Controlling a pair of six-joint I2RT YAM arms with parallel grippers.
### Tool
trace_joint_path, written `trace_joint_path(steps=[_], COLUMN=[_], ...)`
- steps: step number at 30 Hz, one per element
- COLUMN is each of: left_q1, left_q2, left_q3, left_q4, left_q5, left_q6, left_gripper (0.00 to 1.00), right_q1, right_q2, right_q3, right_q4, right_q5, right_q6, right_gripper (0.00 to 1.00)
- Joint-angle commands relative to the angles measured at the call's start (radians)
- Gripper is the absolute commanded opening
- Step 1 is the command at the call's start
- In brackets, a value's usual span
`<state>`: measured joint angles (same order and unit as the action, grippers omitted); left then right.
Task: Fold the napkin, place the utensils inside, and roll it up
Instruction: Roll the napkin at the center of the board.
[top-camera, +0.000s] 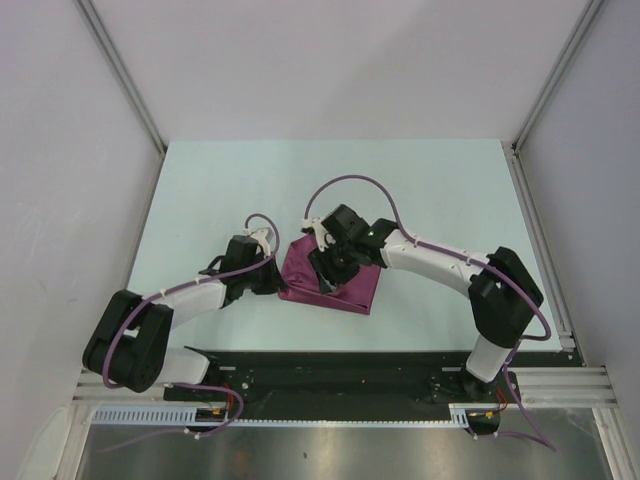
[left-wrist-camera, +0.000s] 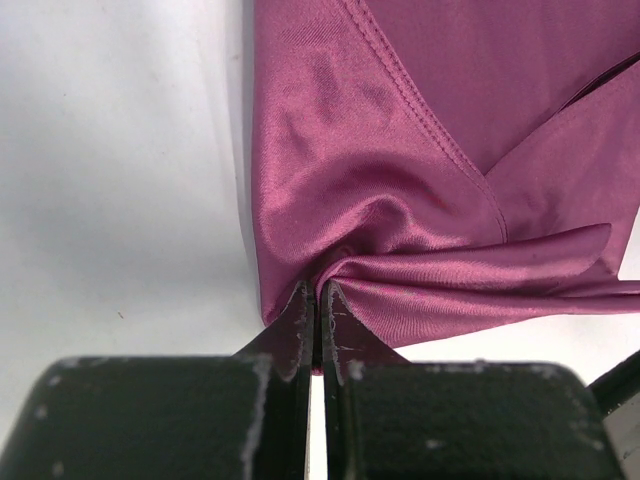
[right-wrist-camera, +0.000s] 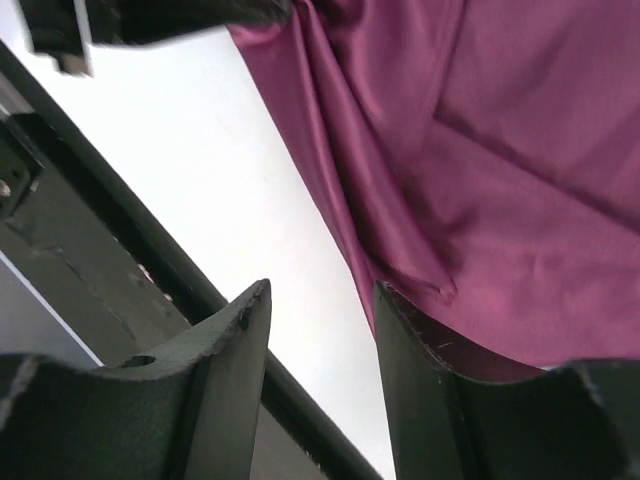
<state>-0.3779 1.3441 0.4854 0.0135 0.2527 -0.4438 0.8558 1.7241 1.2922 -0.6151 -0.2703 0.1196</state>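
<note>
On the table (top-camera: 220, 190): plum napkin (top-camera: 345, 292), creased.
Left gripper (left-wrist-camera: 314, 300): clamped on napkin's nine-o'clock edge.
Right gripper (right-wrist-camera: 320, 320): fingers apart above the napkin.

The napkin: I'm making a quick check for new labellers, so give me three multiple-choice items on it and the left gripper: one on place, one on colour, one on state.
1. Where does the napkin lie?
A. in the middle of the table
B. at the far right corner
C. hanging off the near edge

2. What colour is it?
A. green
B. plum
C. white

3. How does the left gripper stand?
A. open above bare table
B. shut on the napkin's edge
C. out of view

Answers: 1 A, the top view shows it mid-table. 2 B, every view shows plum cloth. 3 B, the left wrist view shows the jaws closed with cloth bunched between them.
</note>
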Motion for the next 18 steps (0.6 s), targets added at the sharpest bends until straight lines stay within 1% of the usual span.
trace_joint_path(steps=[1, 4, 5, 6, 11, 14, 18], left_q1=[0.01, 0.01, 0.01, 0.01, 0.01, 0.01, 0.01], left_q2=[0.015, 0.018, 0.02, 0.02, 0.02, 0.021, 0.018], left_q3=[0.033, 0.032, 0.032, 0.032, 0.033, 0.033, 0.033], left_q4=[0.0, -0.001, -0.001, -0.004, -0.004, -0.004, -0.003], left_q5=[0.008, 0.008, 0.007, 0.003, 0.003, 0.007, 0.005], left_q6=[0.014, 0.013, 0.013, 0.013, 0.011, 0.011, 0.011], left_gripper=[0.0, 0.0, 0.0, 0.0, 0.0, 0.0, 0.0], right_q1=[0.006, 0.009, 0.011, 0.02, 0.035, 0.042, 0.045], right_q2=[0.015, 0.061, 0.072, 0.09, 0.144, 0.164, 0.183], right_q3=[0.021, 0.024, 0.025, 0.027, 0.053, 0.055, 0.05], right_q4=[0.08, 0.146, 0.161, 0.187, 0.209, 0.213, 0.218], right_q5=[-0.03, -0.079, -0.086, -0.104, -0.139, -0.15, -0.136], right_q6=[0.005, 0.025, 0.031, 0.034, 0.051, 0.054, 0.052], right_gripper=[0.49, 0.43, 0.39, 0.37, 0.27, 0.24, 0.23])
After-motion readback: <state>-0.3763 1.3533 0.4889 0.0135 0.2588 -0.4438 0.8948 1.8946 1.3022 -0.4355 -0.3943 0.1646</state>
